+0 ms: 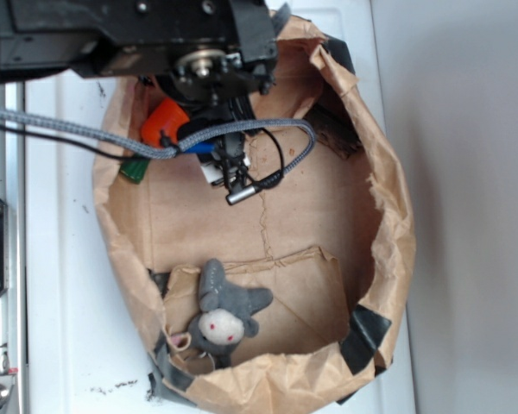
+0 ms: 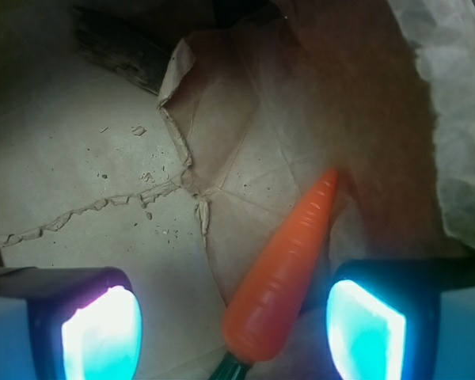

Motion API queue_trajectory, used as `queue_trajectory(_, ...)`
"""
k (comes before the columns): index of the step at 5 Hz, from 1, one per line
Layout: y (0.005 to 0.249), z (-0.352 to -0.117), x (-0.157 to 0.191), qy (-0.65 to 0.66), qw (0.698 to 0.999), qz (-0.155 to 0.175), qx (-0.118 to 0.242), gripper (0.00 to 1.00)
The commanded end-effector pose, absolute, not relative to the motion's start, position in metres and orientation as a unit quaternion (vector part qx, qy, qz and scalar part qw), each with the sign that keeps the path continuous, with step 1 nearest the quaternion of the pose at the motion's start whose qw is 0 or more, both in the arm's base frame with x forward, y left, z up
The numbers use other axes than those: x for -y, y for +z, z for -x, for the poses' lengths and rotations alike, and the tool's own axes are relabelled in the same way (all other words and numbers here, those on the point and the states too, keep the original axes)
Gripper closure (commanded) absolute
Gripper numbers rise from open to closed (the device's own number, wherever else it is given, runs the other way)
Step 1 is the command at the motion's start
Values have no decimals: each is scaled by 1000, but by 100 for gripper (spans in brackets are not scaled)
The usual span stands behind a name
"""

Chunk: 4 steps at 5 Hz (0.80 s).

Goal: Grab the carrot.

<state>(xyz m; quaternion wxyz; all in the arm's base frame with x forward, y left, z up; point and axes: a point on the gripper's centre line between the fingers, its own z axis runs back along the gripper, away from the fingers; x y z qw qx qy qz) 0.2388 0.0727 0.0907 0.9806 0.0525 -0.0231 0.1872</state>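
A white surface [image 1: 60, 285] carries a crumpled brown paper bag [image 1: 388, 224] laid open, its floor creased and torn, with a small grey plush [image 1: 223, 317] at one end and the carrot [image 2: 289, 265] at the other, beneath my arm. My pincer [image 2: 233, 324] hangs wide, unclosed, one finger [image 2: 103, 328] either side of the carrot, which lies flat on the paper, its long axis slanting in the wrist view, tip up-right, green stem [image 2: 228, 370] toward me

I'm working at what looks like a lab bench: a white tabletop [image 1: 60, 259], a torn paper bag [image 1: 388, 216] under the gripper [image 2: 233, 321], a metal rail [image 1: 4, 345] beside it.
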Motion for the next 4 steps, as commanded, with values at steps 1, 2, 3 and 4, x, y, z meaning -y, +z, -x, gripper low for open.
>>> queue_trajectory(1, 72, -245, -82, 262, 961, -77, 50, 0)
queue_trajectory(2, 49, -251, -80, 279, 954, -91, 63, 0)
queue_trajectory(3, 40, -256, -83, 281, 952, -99, 63, 0)
queue_trajectory(4, 35, -254, -94, 290, 951, -89, 54, 0)
